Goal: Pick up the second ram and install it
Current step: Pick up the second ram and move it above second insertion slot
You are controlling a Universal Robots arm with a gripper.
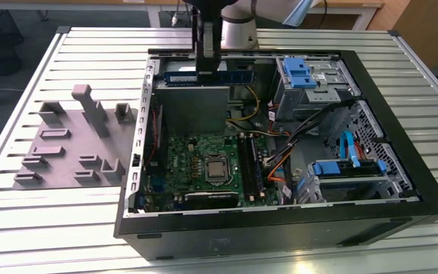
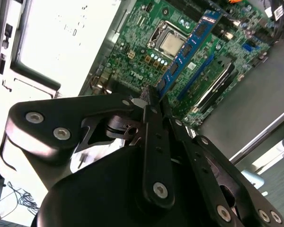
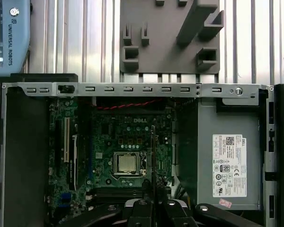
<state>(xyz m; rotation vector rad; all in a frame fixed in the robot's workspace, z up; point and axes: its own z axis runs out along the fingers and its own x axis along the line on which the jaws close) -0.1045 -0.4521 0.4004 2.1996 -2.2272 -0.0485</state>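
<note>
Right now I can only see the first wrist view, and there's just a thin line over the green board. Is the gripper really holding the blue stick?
Observer: Yes. In the second wrist view the gripper is shut on the blue stick.
Operator: Is it plugged in already?
Observer: No. In the exterior view it hangs about level in the air above the open computer case, well clear of the green board.
</note>
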